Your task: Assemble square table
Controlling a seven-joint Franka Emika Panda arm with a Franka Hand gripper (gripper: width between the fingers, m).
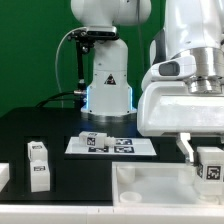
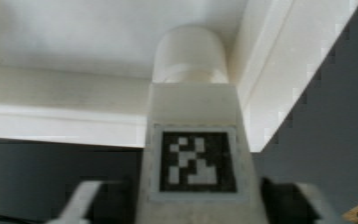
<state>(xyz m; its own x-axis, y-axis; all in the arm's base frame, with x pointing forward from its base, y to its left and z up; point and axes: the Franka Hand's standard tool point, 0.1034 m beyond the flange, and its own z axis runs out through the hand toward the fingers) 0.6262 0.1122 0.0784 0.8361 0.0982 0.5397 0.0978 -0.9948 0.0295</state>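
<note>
My gripper (image 1: 208, 160) is opening around a white block leg (image 1: 211, 166) with a black-and-white tag, at the exterior view's right. The leg is at the far right part of the white square top (image 1: 150, 190), a tray with a raised rim at the front. In the wrist view the leg (image 2: 195, 120) runs between my fingers (image 2: 91, 200) with its rounded end against the inner corner of the top's rim (image 2: 300, 70). Two more tagged legs (image 1: 38, 163) stand at the exterior view's left.
The marker board (image 1: 110, 145) lies flat on the black table behind the top, with a small tagged white block (image 1: 97, 135) at its far edge. The robot's white base (image 1: 108, 85) stands at the back before a green wall. A white piece (image 1: 3, 177) sits at the left edge.
</note>
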